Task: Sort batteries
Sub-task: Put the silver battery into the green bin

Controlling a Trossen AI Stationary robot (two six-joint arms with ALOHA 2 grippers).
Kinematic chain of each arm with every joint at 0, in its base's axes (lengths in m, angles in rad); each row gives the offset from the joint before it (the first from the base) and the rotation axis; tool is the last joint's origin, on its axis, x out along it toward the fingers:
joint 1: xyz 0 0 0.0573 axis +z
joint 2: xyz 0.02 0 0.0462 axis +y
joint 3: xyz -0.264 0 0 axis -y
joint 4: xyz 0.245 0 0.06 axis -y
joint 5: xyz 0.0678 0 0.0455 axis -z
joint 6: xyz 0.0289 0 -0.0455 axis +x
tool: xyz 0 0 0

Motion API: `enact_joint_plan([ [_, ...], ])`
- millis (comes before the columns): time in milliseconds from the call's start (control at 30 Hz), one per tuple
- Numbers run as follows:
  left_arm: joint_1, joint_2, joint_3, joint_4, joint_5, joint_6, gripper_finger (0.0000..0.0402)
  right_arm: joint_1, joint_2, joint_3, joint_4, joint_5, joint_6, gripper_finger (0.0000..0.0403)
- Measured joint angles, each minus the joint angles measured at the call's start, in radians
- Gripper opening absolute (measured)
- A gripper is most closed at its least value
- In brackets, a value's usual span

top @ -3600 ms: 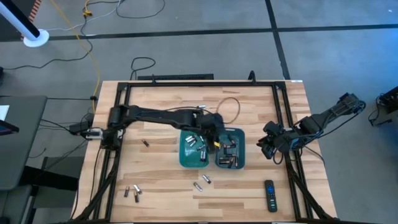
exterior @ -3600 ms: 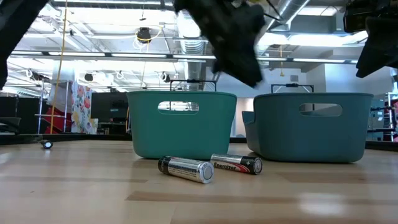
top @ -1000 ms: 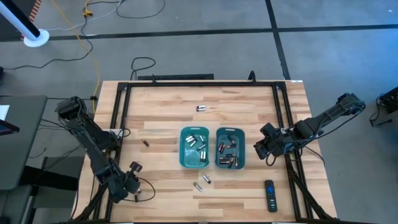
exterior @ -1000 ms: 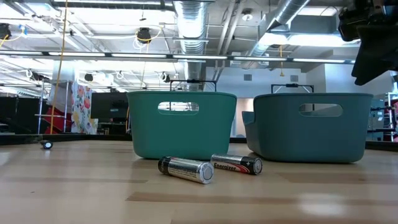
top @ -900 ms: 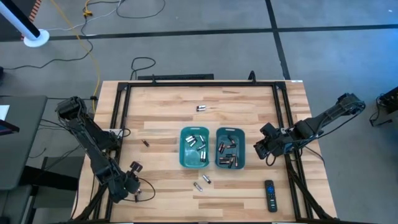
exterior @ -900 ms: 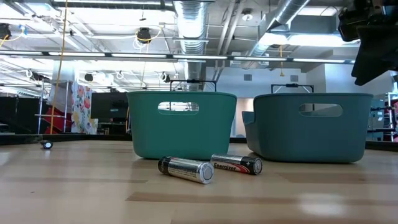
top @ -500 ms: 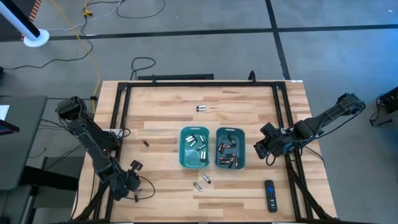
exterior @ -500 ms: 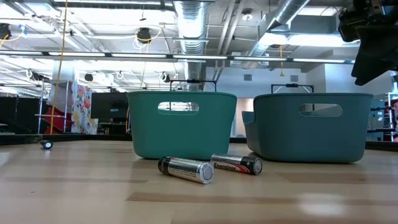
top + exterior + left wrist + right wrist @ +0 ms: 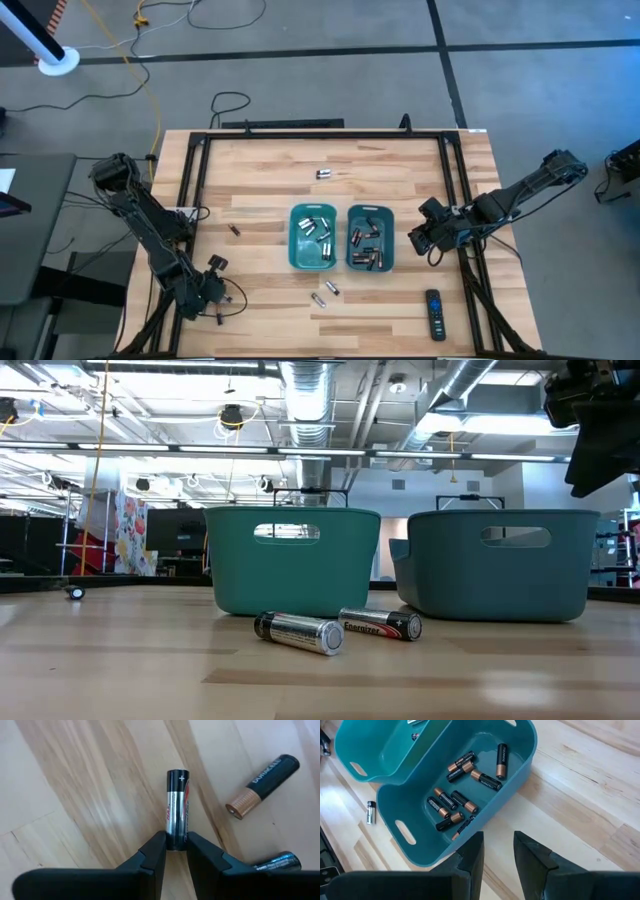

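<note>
My left gripper is pinched on a silver battery at the table's front-left corner, a copper-ended one lying beside it. My right gripper waits, fingers apart and empty, beside the right bin. Both bins hold many batteries already; the left bin has silvery ones. Several strays are left, so I judge it mostly done.

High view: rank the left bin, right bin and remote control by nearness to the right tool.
From the right tool:
1. Right bin, directly beside it toward the table's middle.
2. Remote control, near the table's front edge.
3. Left bin, beyond the right bin.
</note>
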State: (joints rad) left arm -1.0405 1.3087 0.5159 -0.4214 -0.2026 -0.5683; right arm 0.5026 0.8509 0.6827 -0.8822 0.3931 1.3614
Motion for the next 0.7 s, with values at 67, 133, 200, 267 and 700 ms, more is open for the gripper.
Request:
enact_joint_plan([
  [67, 0.0, 0.0, -0.001, 0.001, -0.004, -0.017, 0.0057, 0.0, 0.0, 0.0, 0.0, 0.0, 0.0, 0.0123],
  [133, 0.0, 0.0, -0.001, 0.003, -0.008, -0.033, 0.0045, 0.0, 0.0, 0.0, 0.0, 0.0, 0.0, 0.0123],
  [200, 0.0, 0.0, -0.001, 0.006, -0.013, -0.044, 0.0039, 0.0, 0.0, 0.0, 0.0, 0.0, 0.0, 0.0123],
  [267, 0.001, 0.001, -0.001, 0.008, -0.016, -0.045, 0.0039, 0.0, 0.0, 0.0, 0.0, 0.0, 0.001, 0.0123],
  [700, 0.012, 0.002, 0.042, -0.001, -0.197, -0.11, 0.0042, 0.0, 0.0, 0.0, 0.001, 0.0, 0.001, 0.0123],
])
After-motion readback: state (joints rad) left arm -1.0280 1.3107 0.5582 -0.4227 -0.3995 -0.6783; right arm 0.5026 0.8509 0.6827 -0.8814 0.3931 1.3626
